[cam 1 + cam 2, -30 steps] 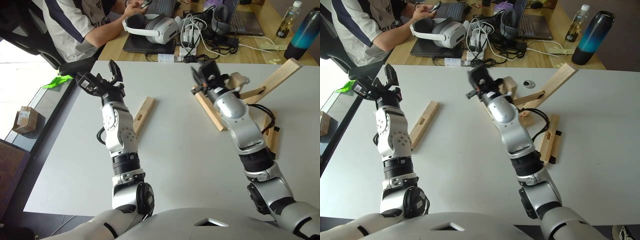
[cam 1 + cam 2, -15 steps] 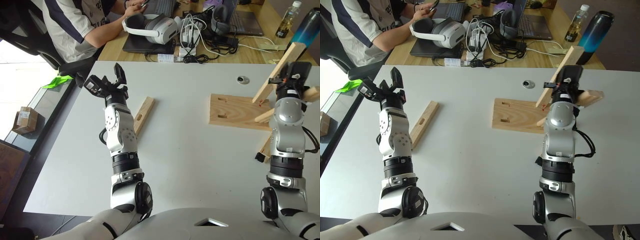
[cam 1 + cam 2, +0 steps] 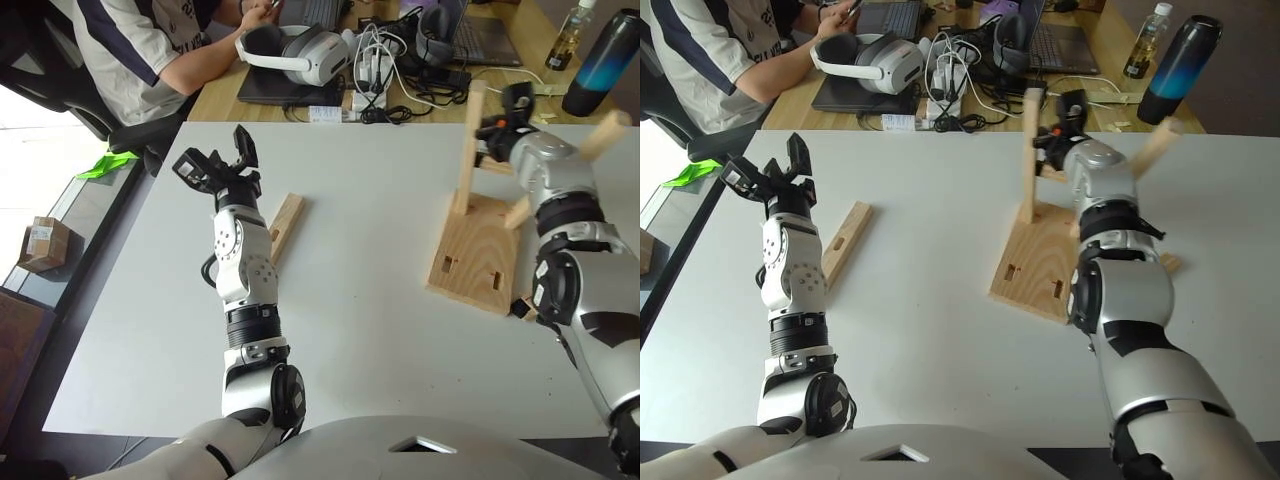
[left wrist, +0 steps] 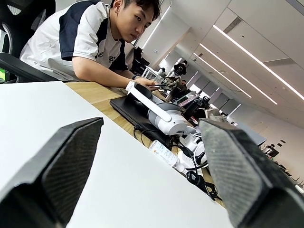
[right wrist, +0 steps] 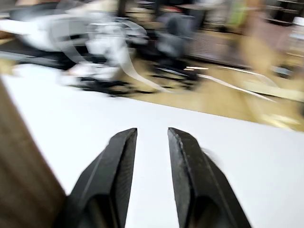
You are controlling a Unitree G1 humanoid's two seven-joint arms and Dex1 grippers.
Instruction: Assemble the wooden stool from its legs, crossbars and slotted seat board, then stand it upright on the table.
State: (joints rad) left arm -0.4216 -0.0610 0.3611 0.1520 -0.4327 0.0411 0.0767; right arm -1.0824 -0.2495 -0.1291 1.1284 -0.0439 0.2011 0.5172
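Observation:
The slotted seat board (image 3: 480,255) lies on the white table at the right. One wooden leg (image 3: 467,150) stands upright from its far end and another leg (image 3: 608,130) slants off to the right. My right gripper (image 3: 510,100) is just beside the top of the upright leg. Its fingers (image 5: 118,180) are close together with a thin gap and nothing between them. A loose slotted leg (image 3: 284,225) lies at the left centre. My left gripper (image 3: 215,160) hovers open and empty, up and to the left of that leg.
Beyond the table's far edge is a wooden desk with a white headset (image 3: 285,45), cables, laptops and a dark bottle (image 3: 600,50). A person sits at that desk at the far left. The table's left edge (image 3: 130,240) runs close to my left arm.
The seat board with its legs has swung round and shifted left; one leg now stands upright. My right arm moved left and farther out beside it. My left gripper barely moved.

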